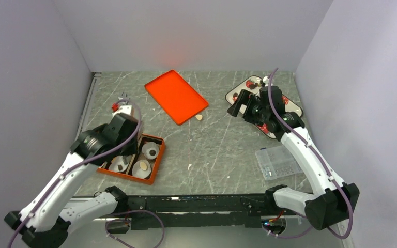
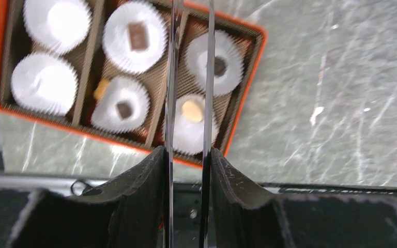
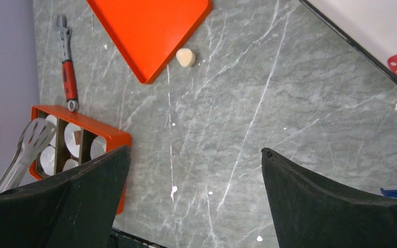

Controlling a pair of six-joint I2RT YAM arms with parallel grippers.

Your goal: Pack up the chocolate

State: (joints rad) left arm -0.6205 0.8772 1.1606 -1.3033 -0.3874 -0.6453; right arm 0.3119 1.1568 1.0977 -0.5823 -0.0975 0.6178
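Our left claw [image 2: 186, 151] is clenched on metal tongs [image 2: 171, 77], whose two thin blades run nearly parallel with a narrow gap. Directly below that claw sits the orange box [image 2: 245, 77], its three lanes holding six white paper cups [image 2: 57, 23]. In the middle lane we see a brown square chocolate [image 2: 138, 36] in the farther cup, a dark square piece [image 2: 124, 109] in the cup nearer the claw, and a tan bit [image 2: 101, 89] lying beside that cup. In the right lane, beneath the blades, a dark round piece [image 2: 219, 66] and a tan round piece [image 2: 192, 110] each sit in a cup, the tan one showing through the gap. Further right, a loose tan piece [image 3: 185, 57] lies on the tabletop [image 3: 289, 129] ahead of our right claw [image 3: 195, 150], just off the corner of the orange lid [image 3: 144, 26]. That claw hangs released, jaws wide apart and gripping nothing. A white tray [image 1: 236, 92] with red prints lies beneath and behind it; a clear plastic case [image 1: 278, 161] rests nearer the arm's base.
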